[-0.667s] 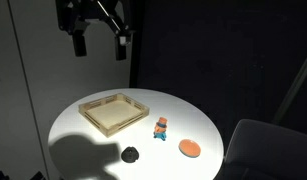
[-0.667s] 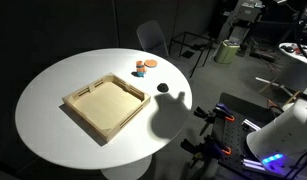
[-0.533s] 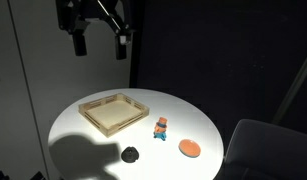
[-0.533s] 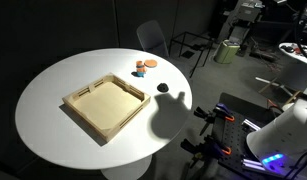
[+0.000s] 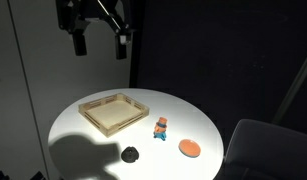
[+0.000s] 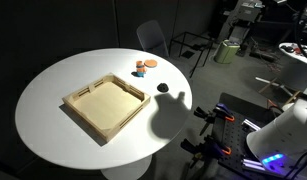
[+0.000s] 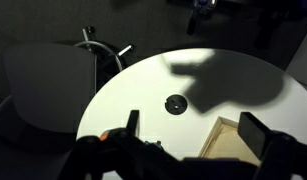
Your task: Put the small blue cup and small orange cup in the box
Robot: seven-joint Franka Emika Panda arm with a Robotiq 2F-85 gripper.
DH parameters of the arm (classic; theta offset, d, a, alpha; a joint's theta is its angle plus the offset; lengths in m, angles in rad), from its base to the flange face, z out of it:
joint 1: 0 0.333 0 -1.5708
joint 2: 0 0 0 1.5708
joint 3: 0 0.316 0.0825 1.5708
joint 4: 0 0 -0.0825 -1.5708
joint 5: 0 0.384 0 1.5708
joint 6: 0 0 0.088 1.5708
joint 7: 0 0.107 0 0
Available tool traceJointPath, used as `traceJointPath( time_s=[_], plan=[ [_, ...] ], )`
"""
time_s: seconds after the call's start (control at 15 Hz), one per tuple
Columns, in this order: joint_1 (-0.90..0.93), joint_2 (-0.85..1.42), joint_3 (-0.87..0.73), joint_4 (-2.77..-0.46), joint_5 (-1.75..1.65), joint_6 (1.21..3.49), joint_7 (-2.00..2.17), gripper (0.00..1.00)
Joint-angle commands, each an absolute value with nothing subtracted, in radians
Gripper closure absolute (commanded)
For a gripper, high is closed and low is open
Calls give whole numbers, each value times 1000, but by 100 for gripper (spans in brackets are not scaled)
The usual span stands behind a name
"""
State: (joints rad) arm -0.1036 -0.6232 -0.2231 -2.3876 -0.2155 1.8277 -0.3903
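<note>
A small blue and orange piece (image 5: 162, 126), which may be the blue cup with something orange on it, stands on the round white table (image 5: 83, 150). A flat orange plate (image 5: 190, 148) lies to its right. Both sit close together at the far edge in an exterior view (image 6: 142, 68). The shallow wooden box (image 5: 103, 98) is empty; it also shows in an exterior view (image 6: 90, 89) and its corner in the wrist view (image 7: 228, 140). My gripper (image 5: 100, 46) hangs high above the table, open and empty. In the wrist view its fingers (image 7: 193, 128) stand wide apart.
A small black round object (image 5: 130, 154) lies on the table near the box; it also shows in an exterior view (image 6: 163, 88) and in the wrist view (image 7: 175, 103). A grey chair (image 5: 263, 145) stands beside the table. The surroundings are dark.
</note>
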Motion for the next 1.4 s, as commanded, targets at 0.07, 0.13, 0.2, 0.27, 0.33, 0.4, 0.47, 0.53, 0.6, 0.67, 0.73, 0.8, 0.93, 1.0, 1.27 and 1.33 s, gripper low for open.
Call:
traceJointPath(
  time_s=[0.07,0.13,0.2,0.27,0.33,0.4,0.47,0.53,0.6,0.67,0.73,0.8,0.93,1.0,1.27,1.33],
  plan=[
    [-101,-623,-225,-2385,-216,1824,-389,0],
    [-101,-623,-225,-2385,-216,1824,-389,0],
    [-101,-623,-225,-2385,-216,1824,-389,0],
    [-104,-614,-228,-2374,-218,1827,-389,0],
    [-105,-596,-237,-2353,-214,1823,-395,0],
    [-106,-577,-245,-2329,-214,1825,-400,0],
    [-105,-558,-254,-2305,-212,1824,-409,0],
    [-105,-539,-261,-2281,-210,1825,-416,0],
    [-102,-511,-273,-2243,-208,1827,-432,0],
    [-101,-487,-281,-2212,-206,1828,-441,0],
    [-99,-459,-291,-2178,-200,1829,-456,0],
    [-93,-410,-296,-2126,-193,1835,-469,0],
    [-90,-339,-308,-2049,-184,1854,-509,0],
    [-91,-303,-313,-2012,-176,1860,-530,0],
    [-105,-136,-316,-1867,-139,1906,-618,0],
    [-112,-103,-312,-1840,-130,1916,-636,0]
  ],
)
